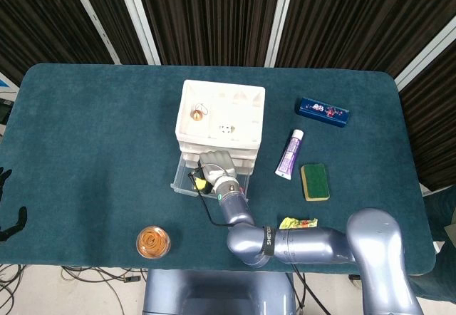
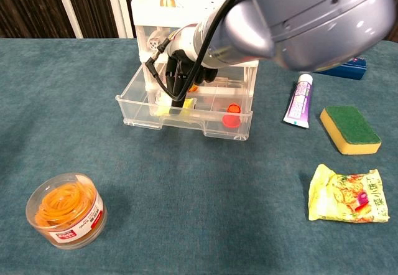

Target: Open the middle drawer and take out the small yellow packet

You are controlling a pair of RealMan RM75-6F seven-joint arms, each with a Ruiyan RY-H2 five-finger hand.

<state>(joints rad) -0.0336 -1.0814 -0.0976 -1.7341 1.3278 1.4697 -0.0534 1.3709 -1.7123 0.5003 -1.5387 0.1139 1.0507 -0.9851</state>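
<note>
My table (image 1: pixel 85 115) wears a dark teal cloth. The white drawer unit (image 1: pixel 221 119) stands mid-table. Right of it lie a purple tube (image 1: pixel 290 154), a green-and-yellow sponge (image 1: pixel 314 181) and, further back, a blue box (image 1: pixel 323 111). Nearer me than the unit sit a tub of rubber bands (image 2: pixel 65 209) and a yellow snack bag (image 2: pixel 348 193).
</note>
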